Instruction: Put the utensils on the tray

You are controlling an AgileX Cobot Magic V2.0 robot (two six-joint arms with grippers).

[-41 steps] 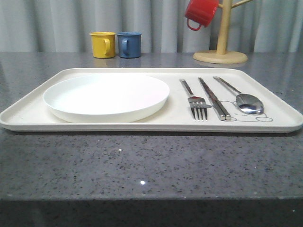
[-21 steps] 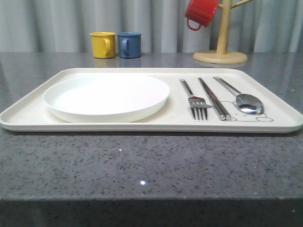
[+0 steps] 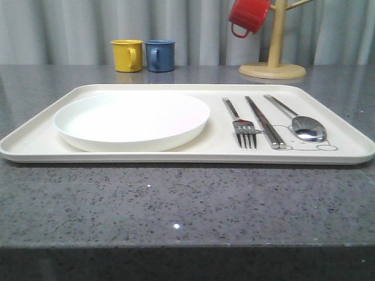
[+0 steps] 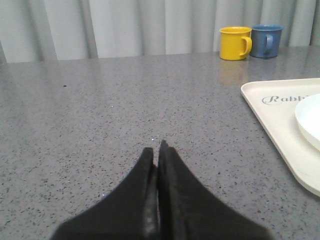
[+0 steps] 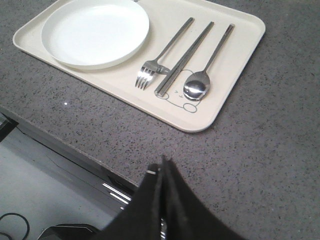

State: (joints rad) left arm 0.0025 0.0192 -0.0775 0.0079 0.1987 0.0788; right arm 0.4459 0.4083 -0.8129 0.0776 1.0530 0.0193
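Observation:
The cream tray lies across the table's middle, seen too in the right wrist view and at an edge in the left wrist view. On it sit the white plate, fork, chopsticks and spoon, side by side to the right of the plate. The right wrist view shows the plate, fork, chopsticks and spoon. My left gripper is shut and empty over bare table left of the tray. My right gripper is shut and empty near the table's front edge.
A yellow mug and a blue mug stand at the back of the table. A red mug hangs on a wooden mug tree at the back right. Grey stone tabletop stretches in front of the tray.

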